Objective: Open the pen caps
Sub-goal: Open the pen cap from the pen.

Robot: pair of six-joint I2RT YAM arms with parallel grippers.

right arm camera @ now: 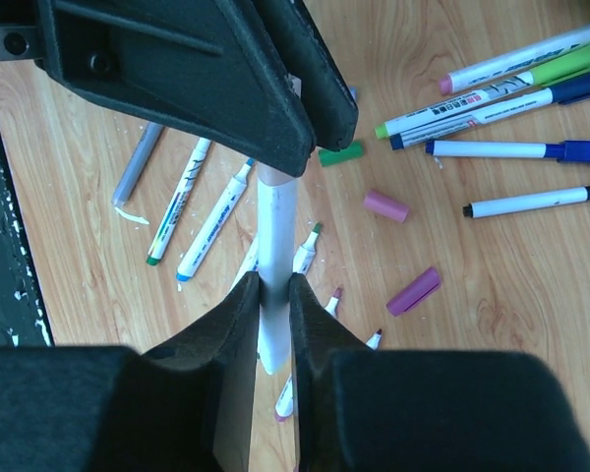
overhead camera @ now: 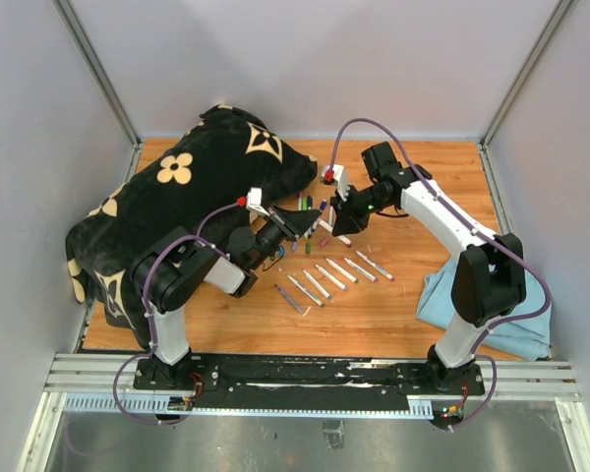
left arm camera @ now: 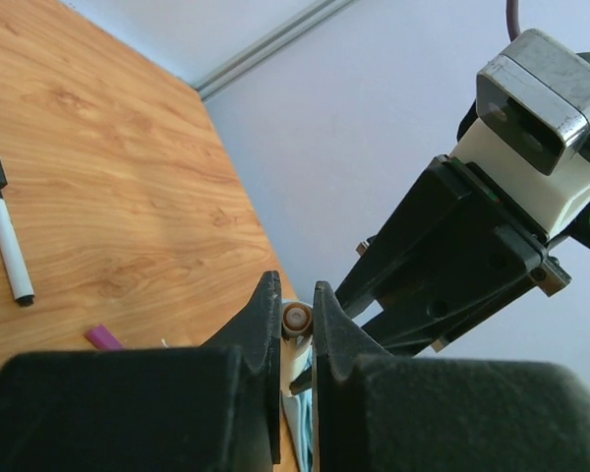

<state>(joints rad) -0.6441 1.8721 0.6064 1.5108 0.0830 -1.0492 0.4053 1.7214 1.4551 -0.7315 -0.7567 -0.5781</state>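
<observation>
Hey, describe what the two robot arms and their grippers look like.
Both the left arm and right arm are black with white shells, each with a purple cable. The left gripper and right gripper have black wedge-shaped fingers.

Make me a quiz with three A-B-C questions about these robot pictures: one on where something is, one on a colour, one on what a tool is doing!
1. Where is the blue cloth? A) on the table's right side B) on the black bag C) hanging on the wall
2. What colour is the barrel of the marker that the right tool grips? A) red B) white C) yellow
3. How is the left tool? A) wide open B) lying flat on the wood C) shut on the marker's end
Answers: A, it lies at the wood's right edge; B, white shows between the jaws; C, it pinches the round end.
</observation>
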